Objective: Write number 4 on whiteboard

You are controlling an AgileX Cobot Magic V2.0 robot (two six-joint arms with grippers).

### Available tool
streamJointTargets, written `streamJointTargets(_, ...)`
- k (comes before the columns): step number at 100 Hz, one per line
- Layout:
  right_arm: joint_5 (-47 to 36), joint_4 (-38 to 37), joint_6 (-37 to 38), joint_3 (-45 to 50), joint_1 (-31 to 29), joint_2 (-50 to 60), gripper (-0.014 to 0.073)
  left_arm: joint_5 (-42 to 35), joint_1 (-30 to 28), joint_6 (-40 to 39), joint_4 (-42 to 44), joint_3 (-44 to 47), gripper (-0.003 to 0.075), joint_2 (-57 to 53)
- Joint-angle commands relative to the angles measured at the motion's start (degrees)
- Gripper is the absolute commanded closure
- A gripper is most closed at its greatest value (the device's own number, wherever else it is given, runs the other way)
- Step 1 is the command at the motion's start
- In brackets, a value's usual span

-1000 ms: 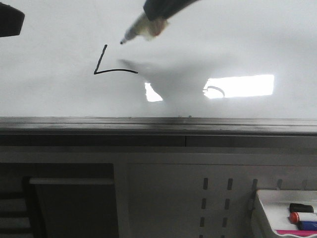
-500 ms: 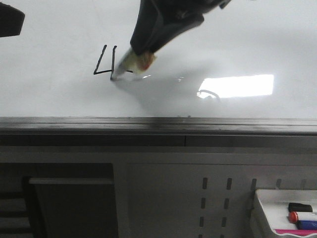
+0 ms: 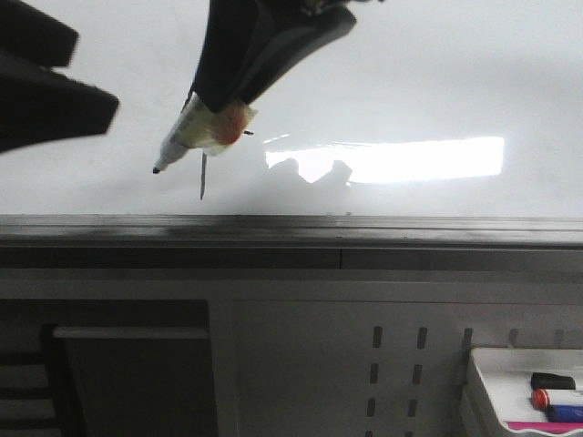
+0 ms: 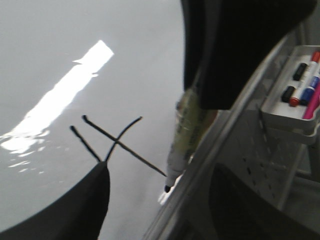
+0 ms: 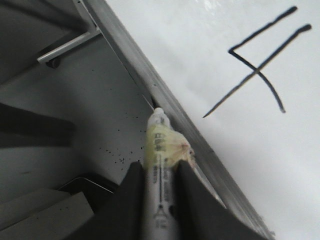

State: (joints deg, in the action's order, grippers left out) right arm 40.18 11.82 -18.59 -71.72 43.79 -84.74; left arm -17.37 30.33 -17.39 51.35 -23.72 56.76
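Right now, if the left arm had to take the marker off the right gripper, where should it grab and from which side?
The taped front stretch of the marker, just ahead of the right gripper: its jaws cover the barrel behind, and the nib end is narrow. Come from the side facing away from the whiteboard, probably with jaws across the barrel.

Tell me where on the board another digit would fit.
The whiteboard is bare to the right of the number 4, above and around the bright light reflection. It is crowded on the left: the right gripper holds the marker there, and the left gripper looms beside it.
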Motion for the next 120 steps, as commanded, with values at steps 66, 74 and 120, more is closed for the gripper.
streamJointTargets(66, 4.27, -0.20, -0.65, -5.15, 4.36, 2.44, 0.0658, -9.21, 0.51, -0.39, -0.01, -3.17, 0.0741, 6.88)
streamJointTargets(74, 3.79, -0.20, -0.65, -5.15, 4.36, 2.44, 0.0646, -9.21, 0.51, -0.39, -0.01, -3.17, 0.0741, 6.88)
streamJointTargets(120, 0.12, -1.61, -0.55, -5.89, 1.27, 5.74, 0.0056, 14.87, -2.72, -5.00, -40.26, -10.31, 0.0741, 8.90)
